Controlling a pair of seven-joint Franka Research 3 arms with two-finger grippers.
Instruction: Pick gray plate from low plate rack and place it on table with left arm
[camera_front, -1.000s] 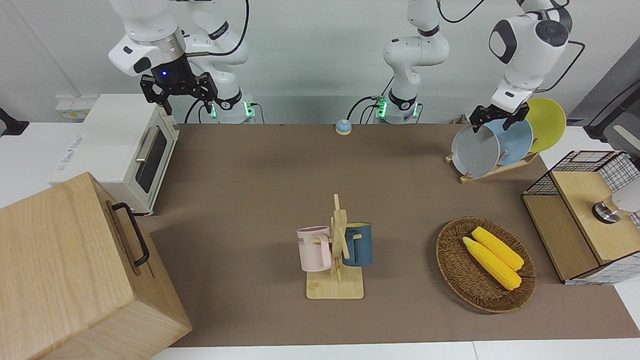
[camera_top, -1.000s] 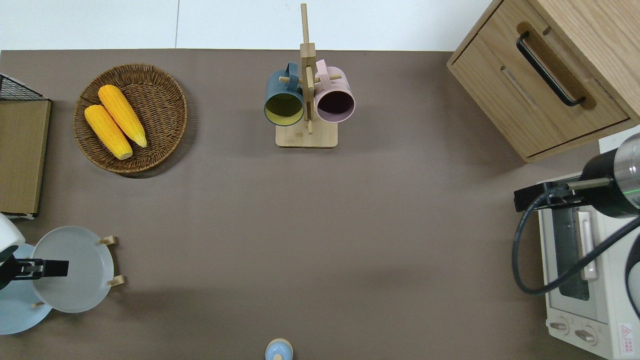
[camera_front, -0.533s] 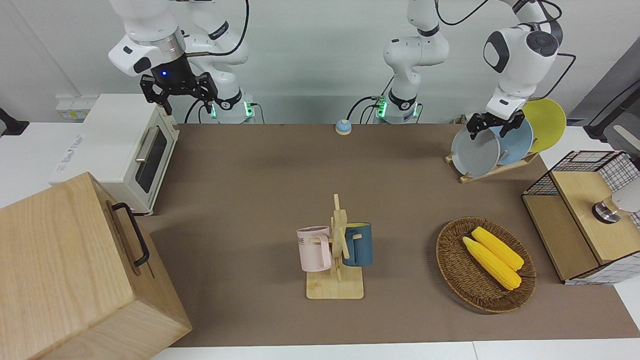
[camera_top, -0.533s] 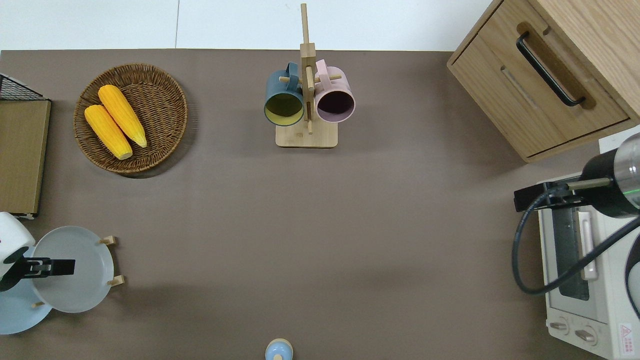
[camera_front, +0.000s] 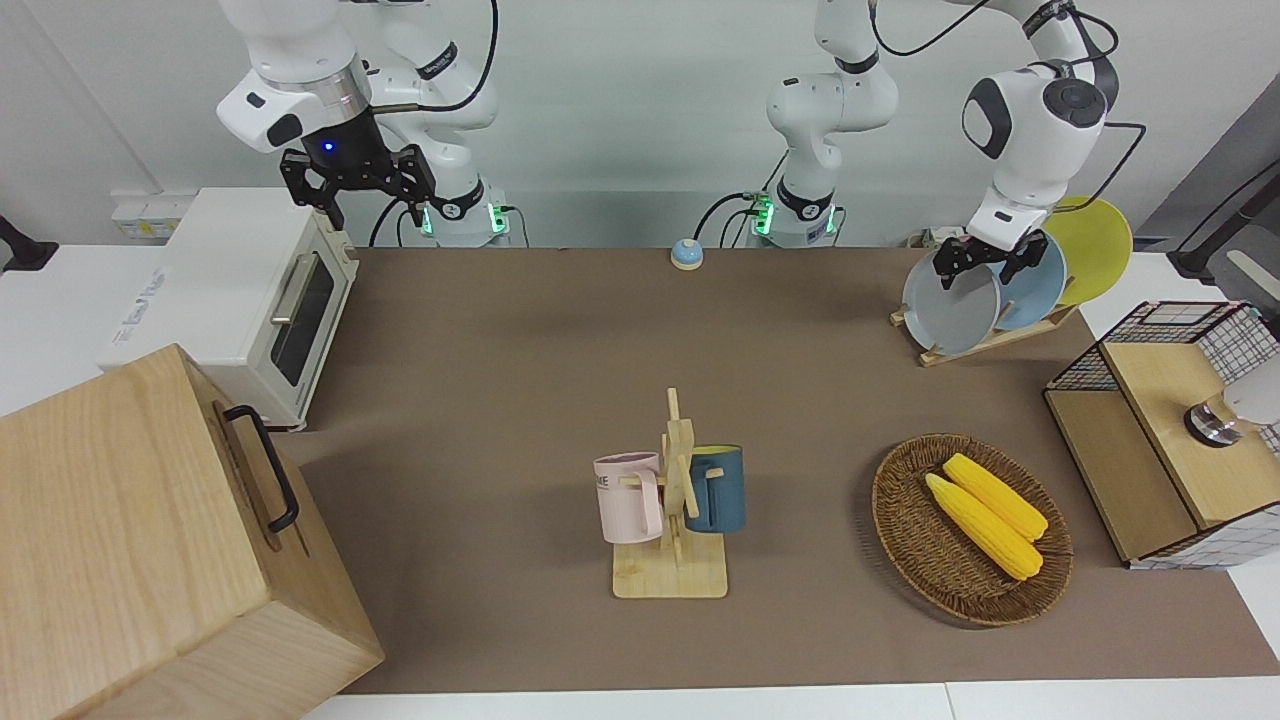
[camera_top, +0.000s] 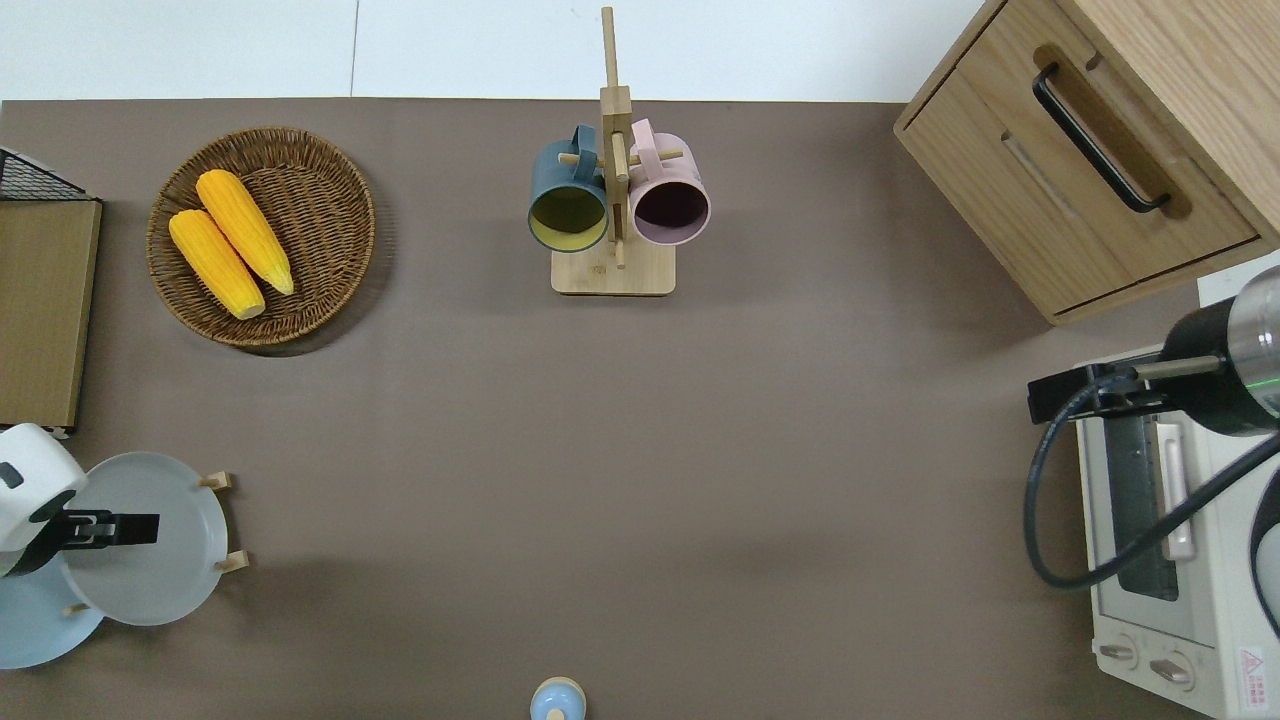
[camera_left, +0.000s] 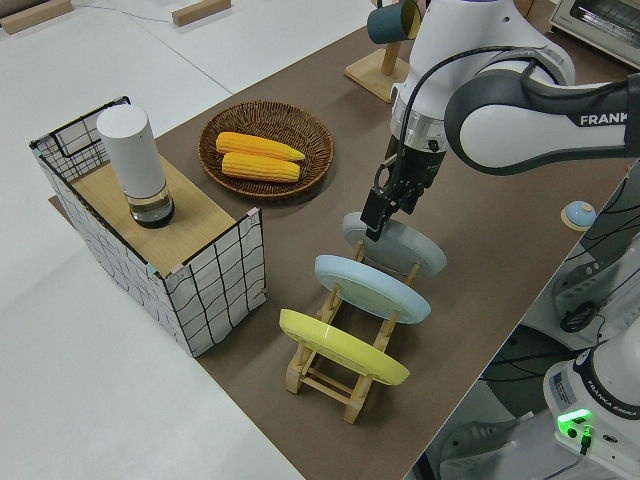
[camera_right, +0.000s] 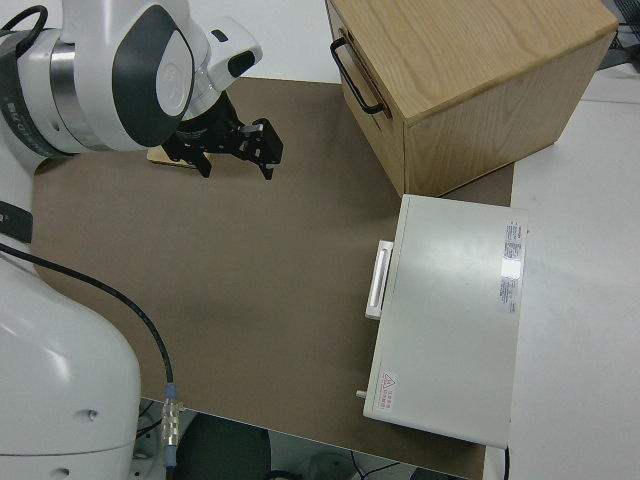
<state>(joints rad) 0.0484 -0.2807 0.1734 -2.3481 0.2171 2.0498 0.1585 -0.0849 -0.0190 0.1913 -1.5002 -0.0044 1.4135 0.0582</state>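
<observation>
Plates stand in a row on the low plate rack (camera_front: 985, 340) at the left arm's end of the table (camera_front: 520, 400) — the gray plate (camera_front: 950, 305) in the slot nearest the table's middle, a light-blue plate (camera_front: 1035, 285) next, a yellow plate (camera_front: 1095, 245) last. In the overhead view the rack sits at about 8 o'clock from the table's centre. The left gripper (camera_front: 985, 262) is down at the gray plate's upper rim, fingers spread wide to either side of the rim; whether they touch it cannot be told. The plate leans in its slot, resting on the rack.

A wicker basket (camera_front: 905, 530) holding two corn cobs (camera_front: 985, 515) lies farther from the robots than the rack, at about 10 o'clock overhead. A wooden mug stand (camera_front: 672, 520) with a pink mug (camera_front: 628, 497) and a blue mug (camera_front: 718, 488) stands at 12 o'clock — well apart from the plates. The right arm is parked, its gripper (camera_front: 358, 190) with fingers wide open.
</observation>
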